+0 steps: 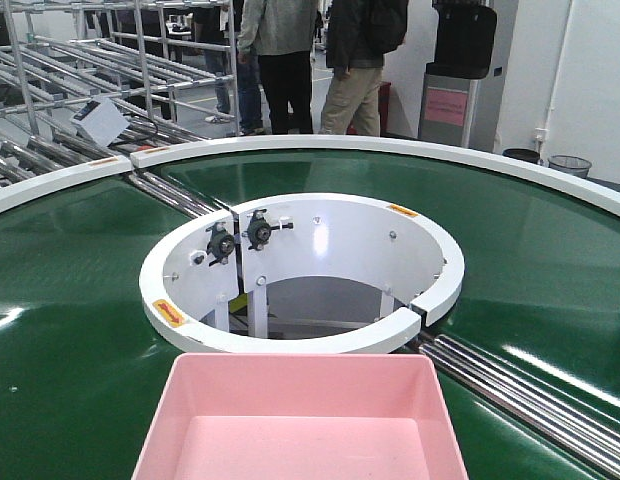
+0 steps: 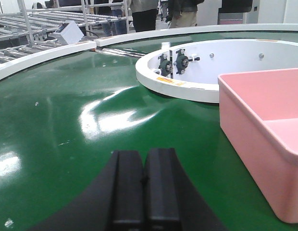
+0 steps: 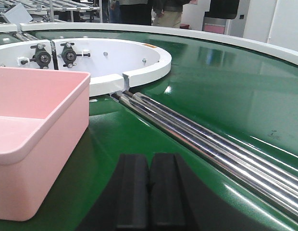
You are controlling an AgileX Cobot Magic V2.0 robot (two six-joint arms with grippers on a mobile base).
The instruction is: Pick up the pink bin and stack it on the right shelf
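Note:
The pink bin rests on the green conveyor belt at the bottom centre of the front view, empty, its near end cut off by the frame. In the left wrist view the pink bin is to the right of my left gripper, which hangs well above the belt, shut with nothing between its fingers. In the right wrist view the pink bin lies to the left of my right gripper, also shut and empty. Neither gripper touches the bin. The right shelf is out of view.
A white ring rims the round opening in the belt beyond the bin. Steel rollers cross the belt on the right. The belt's white outer rim curves behind; roller racks and standing people are beyond.

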